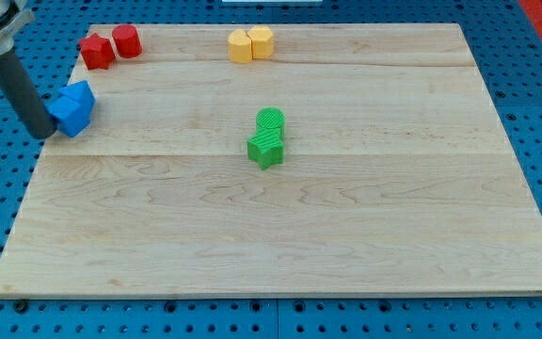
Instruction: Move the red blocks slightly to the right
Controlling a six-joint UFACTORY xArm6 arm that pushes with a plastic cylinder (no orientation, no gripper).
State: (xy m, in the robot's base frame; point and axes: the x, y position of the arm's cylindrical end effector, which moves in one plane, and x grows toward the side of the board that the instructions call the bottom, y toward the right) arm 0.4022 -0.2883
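Observation:
Two red blocks sit side by side at the board's top left: a star-like red block and a red cylinder-like block just to its right. My tip is at the board's left edge, below the red blocks. It touches or nearly touches the left side of two blue blocks that sit packed together. The dark rod rises from the tip toward the view's top left corner.
Two yellow blocks sit together at the top middle. Two green blocks sit stacked close near the board's centre. The wooden board lies on a blue perforated table.

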